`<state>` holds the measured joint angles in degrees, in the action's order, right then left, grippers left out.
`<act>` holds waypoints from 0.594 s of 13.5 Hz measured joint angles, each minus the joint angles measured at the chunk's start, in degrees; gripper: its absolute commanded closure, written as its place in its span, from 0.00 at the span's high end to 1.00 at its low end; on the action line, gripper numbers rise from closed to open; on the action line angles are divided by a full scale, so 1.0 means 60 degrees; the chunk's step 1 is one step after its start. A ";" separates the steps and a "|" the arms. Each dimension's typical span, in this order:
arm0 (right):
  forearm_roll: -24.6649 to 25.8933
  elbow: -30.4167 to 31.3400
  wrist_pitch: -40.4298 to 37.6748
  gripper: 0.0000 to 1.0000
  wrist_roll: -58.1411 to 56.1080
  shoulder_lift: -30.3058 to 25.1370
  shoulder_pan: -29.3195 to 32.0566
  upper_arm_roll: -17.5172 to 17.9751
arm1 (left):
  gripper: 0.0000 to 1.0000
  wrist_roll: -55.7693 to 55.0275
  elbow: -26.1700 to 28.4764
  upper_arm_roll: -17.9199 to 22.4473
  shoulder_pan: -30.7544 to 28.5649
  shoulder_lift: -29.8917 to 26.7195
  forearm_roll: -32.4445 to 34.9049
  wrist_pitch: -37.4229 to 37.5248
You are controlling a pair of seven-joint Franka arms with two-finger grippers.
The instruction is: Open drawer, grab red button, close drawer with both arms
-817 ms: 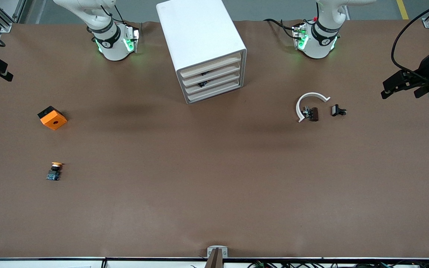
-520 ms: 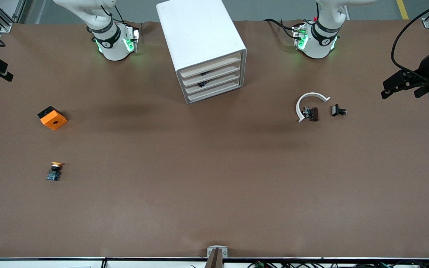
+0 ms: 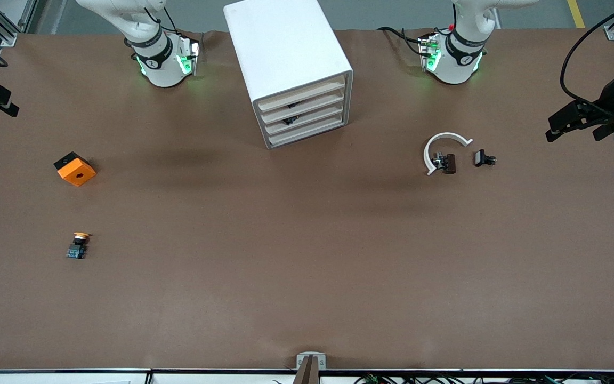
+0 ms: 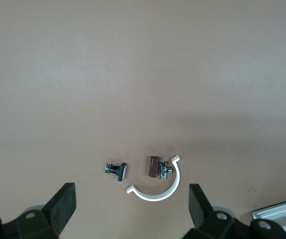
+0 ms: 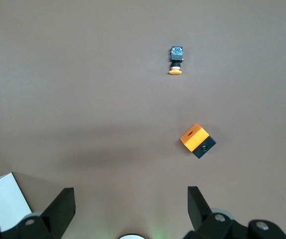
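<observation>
cabinet (image 3: 291, 69) stands at twelve o'clock on the table (image 3: 307, 256), its four drawers (image 3: 303, 114) all pushed in; dark items show between the middle ones, the red button not made out. left gripper (image 4: 133, 209) hangs wide open over a white c-shaped ring (image 3: 443, 146) at three o'clock. right gripper (image 5: 131, 209), equally wide, hangs over bare table near an orange cube (image 3: 75, 169) and orange-capped button (image 3: 78, 244) at nine o'clock.

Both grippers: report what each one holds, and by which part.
Nothing is held. The left gripper and the right gripper both stand open with only bare table between their fingers.
</observation>
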<state>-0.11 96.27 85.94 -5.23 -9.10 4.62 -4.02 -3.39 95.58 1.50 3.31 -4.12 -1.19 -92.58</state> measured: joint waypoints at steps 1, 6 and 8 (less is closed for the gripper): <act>0.0000 0.0000 0.0000 1.00 0.0000 0.0000 0.0000 0.0000 | 1.00 0.0000 -0.0006 0.0000 0.0000 0.0001 0.0000 -0.0002; 0.0000 0.0000 0.0000 1.00 0.0000 0.0000 0.0000 0.0000 | 1.00 0.0000 -0.0147 -0.0007 0.0051 0.0002 0.0000 -0.0002; 0.0000 0.0000 0.0000 1.00 0.0000 0.0000 0.0000 0.0000 | 1.00 0.0000 -0.0162 -0.0006 0.0051 0.0003 0.0000 -0.0002</act>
<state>-0.11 96.27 85.94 -5.23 -9.10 4.62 -4.02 -3.39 94.61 1.46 3.61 -4.10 -1.19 -92.59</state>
